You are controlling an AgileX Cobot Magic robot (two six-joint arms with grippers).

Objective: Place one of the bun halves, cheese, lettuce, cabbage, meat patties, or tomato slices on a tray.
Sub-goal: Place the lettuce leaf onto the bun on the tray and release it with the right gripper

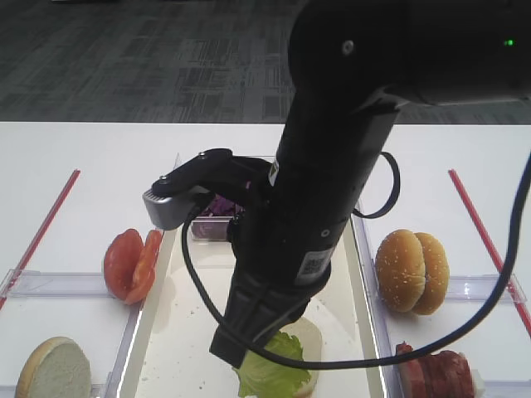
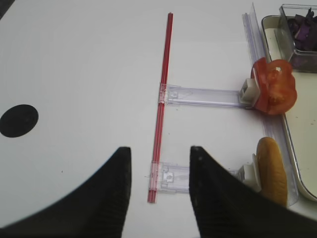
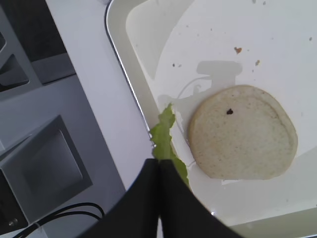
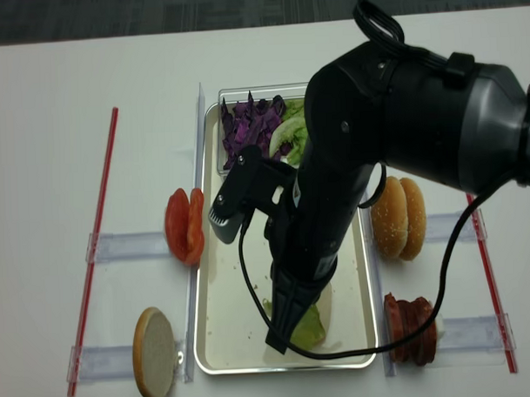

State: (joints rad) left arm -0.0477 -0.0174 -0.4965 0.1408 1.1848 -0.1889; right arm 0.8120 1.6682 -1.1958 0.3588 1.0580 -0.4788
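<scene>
We have the right gripper (image 3: 159, 166) pinched fully shut on one edge of the lettuce (image 3: 167, 141), so the leaf hangs from the fingertips over the tray (image 3: 130, 87). Gripping by the rim, we judge, leaves most of the leaf free to drape flat once it is let go. The leaf hangs near the tray's front end, about midway between its side rims as the overhead views show it, and just beside a bun half (image 3: 242, 133) lying cut face up on the tray floor. In the wrist view the leaf sits beside the bun, not over it; whether its lowest tip already touches the tray we cannot tell.

The left gripper (image 2: 159, 191) waits with its jaws apart and nothing between them, out in front of the red strip's near end, well clear of the work.

Room is tight on one side only. The raised front rim runs right alongside the leaf, so a release here risks the lettuce lapping onto the edge. Toward the tray's middle and back the floor is open up to the clear tub of cabbage (image 4: 249, 125) at the far end. The tomato slices (image 4: 186, 226) stand outside the left rim, the sesame bun halves (image 4: 400, 217) and meat patties (image 4: 410, 327) outside the right.
</scene>
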